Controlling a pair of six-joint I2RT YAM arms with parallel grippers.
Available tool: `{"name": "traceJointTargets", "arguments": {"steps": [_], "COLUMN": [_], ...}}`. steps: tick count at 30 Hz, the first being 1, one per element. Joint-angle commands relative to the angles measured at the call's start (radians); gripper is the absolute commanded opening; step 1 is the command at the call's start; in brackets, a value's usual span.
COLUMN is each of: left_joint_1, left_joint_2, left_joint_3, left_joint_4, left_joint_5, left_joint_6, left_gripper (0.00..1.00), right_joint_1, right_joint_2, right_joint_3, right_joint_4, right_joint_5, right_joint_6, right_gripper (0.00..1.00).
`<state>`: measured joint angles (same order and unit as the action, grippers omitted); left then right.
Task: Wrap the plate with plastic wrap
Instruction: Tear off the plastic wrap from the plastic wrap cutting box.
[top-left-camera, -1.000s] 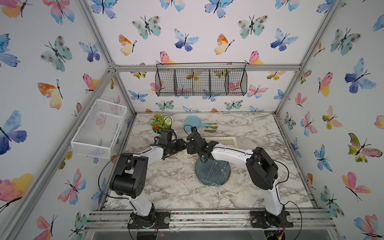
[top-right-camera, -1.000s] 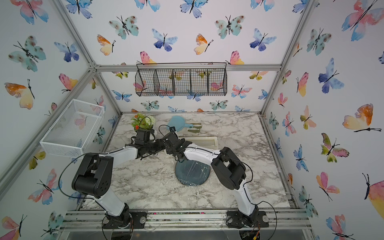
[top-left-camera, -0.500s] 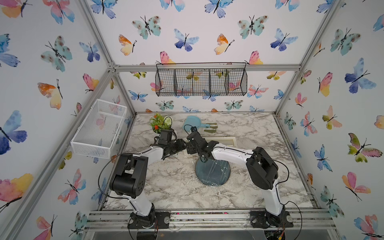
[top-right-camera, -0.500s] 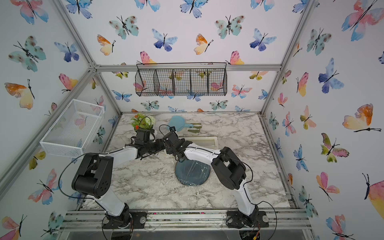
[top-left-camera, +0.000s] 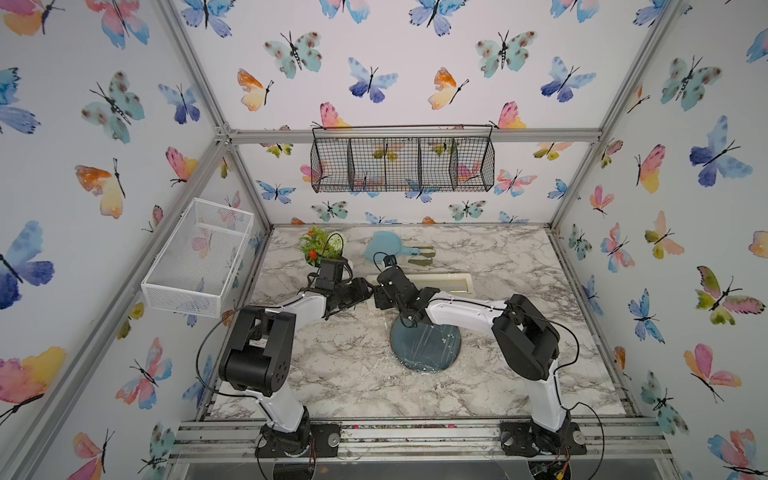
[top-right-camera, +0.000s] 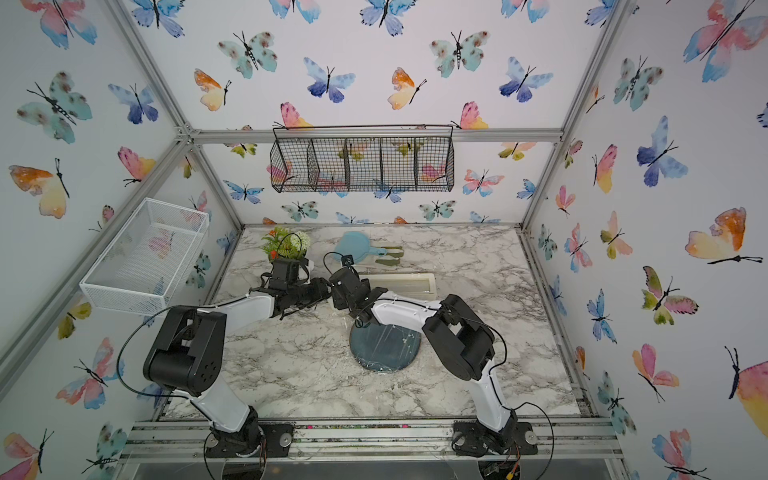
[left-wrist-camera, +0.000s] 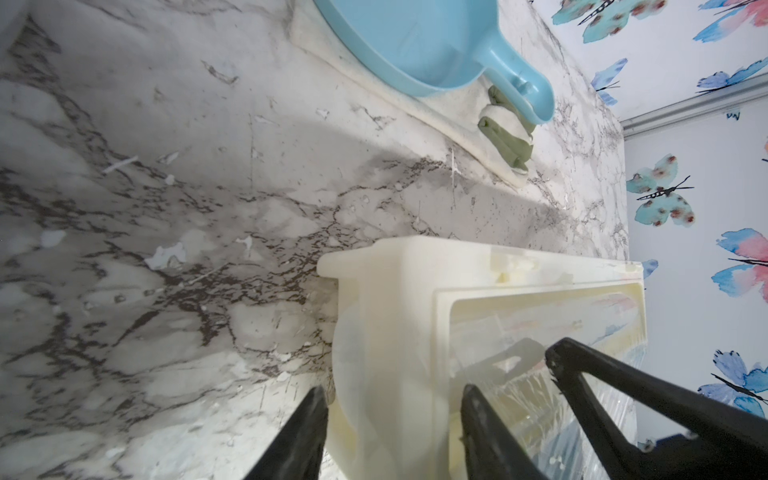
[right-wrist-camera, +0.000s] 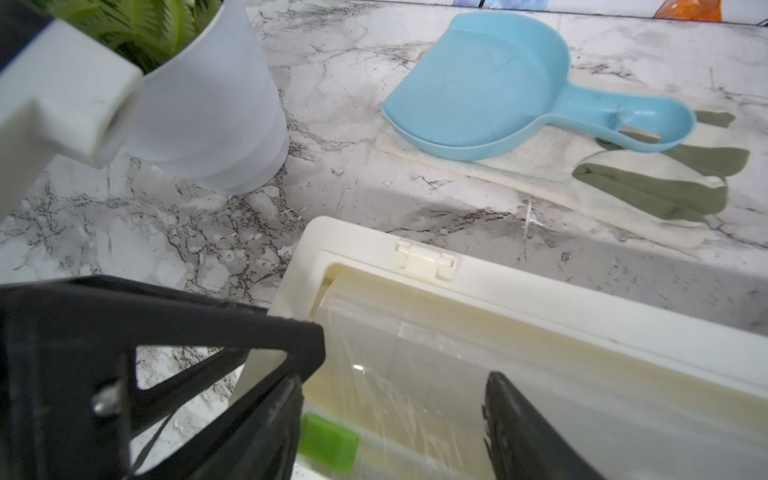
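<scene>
While wrap (top-left-camera: 422, 337) appears draped over the plate (top-left-camera: 440, 353) mid-frame, cutting and tucking remain; right jaws hang released above the dispenser (right-wrist-camera: 478, 291); left jaws' grip cannot be told.

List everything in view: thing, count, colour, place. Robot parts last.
plate: 1, dark teal-blue, mid table, partly under the right arm
plastic wrap: 1 film, clear, in the dispenser's opening
dispenser box: 1, cream-white, behind the plate
slider: 1, green, on the dispenser
scoop: 1, light blue, at the back, lying on the glove
glove: 1, cream with olive fingers, at the back
potted plant: 1, green, white pot, back left
wire basket: 1, black, back wall
mesh basket: 1, white, left wall
table: 1, grey-veined marble
left gripper: 1, black, astride the dispenser's end
right gripper: 1, black, open over the film
</scene>
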<state>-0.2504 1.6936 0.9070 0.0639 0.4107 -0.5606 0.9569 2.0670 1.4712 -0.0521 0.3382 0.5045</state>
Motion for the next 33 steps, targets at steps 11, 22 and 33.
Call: {"name": "traceJointTargets", "arguments": {"steps": [11,22,33], "left_joint_1": [0.002,0.002,0.006], "left_joint_2": [0.078,0.09,0.109], "left_joint_3": [-0.008,0.0,0.012], "left_joint_4": [-0.149,-0.167,-0.202], "left_joint_5": [-0.076,-0.084,-0.102], "left_joint_6": [0.022,0.028,0.044], "left_gripper": [0.48,0.46,0.43], "right_joint_1": [0.02,0.022,-0.015], "right_joint_2": [0.065,0.073,0.057], "right_joint_3": [-0.017,-0.004,-0.034], "right_joint_4": [-0.133,-0.23,-0.27], "right_joint_5": [-0.006,0.099,0.108], "right_joint_6": [0.024,-0.009,0.07], "right_gripper": [0.65,0.62,0.61]}}
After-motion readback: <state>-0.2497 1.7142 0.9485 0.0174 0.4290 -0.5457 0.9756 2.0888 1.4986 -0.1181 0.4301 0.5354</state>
